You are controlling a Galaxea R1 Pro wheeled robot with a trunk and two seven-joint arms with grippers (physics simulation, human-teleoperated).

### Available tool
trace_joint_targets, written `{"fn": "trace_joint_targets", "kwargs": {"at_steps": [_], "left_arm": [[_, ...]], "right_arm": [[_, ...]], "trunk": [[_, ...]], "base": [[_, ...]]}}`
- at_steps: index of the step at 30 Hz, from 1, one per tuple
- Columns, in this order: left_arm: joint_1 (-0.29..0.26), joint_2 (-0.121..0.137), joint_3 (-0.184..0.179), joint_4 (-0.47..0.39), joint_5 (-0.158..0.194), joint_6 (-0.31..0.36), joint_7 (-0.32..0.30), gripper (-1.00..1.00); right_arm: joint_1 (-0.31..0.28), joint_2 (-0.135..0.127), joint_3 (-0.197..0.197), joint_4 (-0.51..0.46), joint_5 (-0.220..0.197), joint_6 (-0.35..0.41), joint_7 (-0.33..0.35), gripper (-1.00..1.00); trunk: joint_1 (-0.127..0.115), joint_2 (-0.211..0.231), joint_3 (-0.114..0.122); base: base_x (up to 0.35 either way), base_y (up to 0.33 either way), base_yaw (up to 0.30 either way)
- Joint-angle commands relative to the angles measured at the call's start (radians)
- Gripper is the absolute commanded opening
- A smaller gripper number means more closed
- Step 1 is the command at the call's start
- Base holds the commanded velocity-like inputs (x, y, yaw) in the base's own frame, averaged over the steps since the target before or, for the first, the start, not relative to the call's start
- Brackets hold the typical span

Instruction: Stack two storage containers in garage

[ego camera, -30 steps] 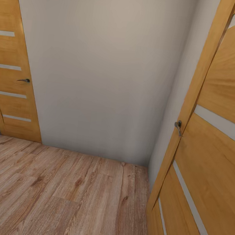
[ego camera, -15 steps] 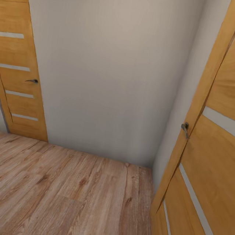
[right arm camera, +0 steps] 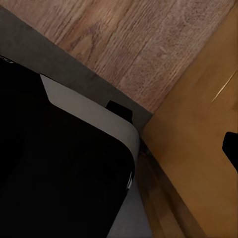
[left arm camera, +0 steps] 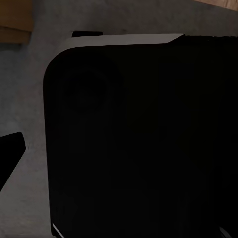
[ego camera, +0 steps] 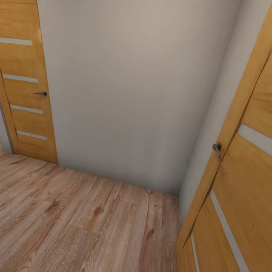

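Setting: a corner with a plain pale grey wall (ego camera: 130, 79) ahead and a light wood plank floor (ego camera: 69, 221) below, seen from the head camera.
Left door: a honey-coloured wooden door (ego camera: 23, 95) with four pale horizontal strips stands at the far left, set against the wall; a small dark lever handle (ego camera: 40, 93) sits on its right edge.
Right door: a second wooden door (ego camera: 251, 177) of the same make fills the right side, close to the camera and angled away from the wall; its grey lever handle (ego camera: 217, 150) sits at mid height on the near edge.
Storage containers: neither orange-red bin appears in these views, so I cannot tell where they are.
Left wrist camera: a large black rounded body (left arm camera: 144, 144) with a pale top edge blocks most of the picture; grey surface lies beside it.
Right wrist camera: a similar black rounded body (right arm camera: 59, 173) with a pale rim, a dark grey band, plank floor and orange wood panel beyond.
Left gripper: I cannot tell whether it is wide or narrow.
Right gripper: likewise cannot tell.
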Motion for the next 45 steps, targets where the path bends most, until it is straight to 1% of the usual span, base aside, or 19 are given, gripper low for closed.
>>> {"fn": "trace_joint_targets", "kwargs": {"at_steps": [1, 6, 19, 45], "left_arm": [[0.0, 0.0, 0.001, 0.0, 0.002, -0.002, 0.0, 1.0], [0.0, 0.0, 0.001, 0.0, 0.002, -0.002, 0.0, 1.0], [0.0, 0.001, 0.0, 0.0, 0.002, -0.002, -0.002, 1.0], [0.0, 0.0, 0.0, 0.0, 0.002, -0.002, -0.002, 1.0]], "right_arm": [[-0.002, 0.001, 0.001, 0.003, 0.01, -0.005, -0.006, 1.0], [-0.001, 0.001, 0.001, 0.003, 0.01, -0.006, -0.006, 1.0], [-0.001, 0.001, 0.001, 0.003, 0.01, -0.006, -0.006, 1.0], [-0.001, 0.001, 0.001, 0.003, 0.012, -0.006, -0.003, 1.0]], "trunk": [[0.0, -0.001, -0.001], [0.0, -0.001, -0.001], [0.0, -0.001, -0.001], [0.0, -0.001, -0.001]], "base": [[0.0, 0.141, 0.0], [0.0, 0.102, 0.0], [0.016, 0.008, 0.0], [0.307, 0.0, 0.0]]}}
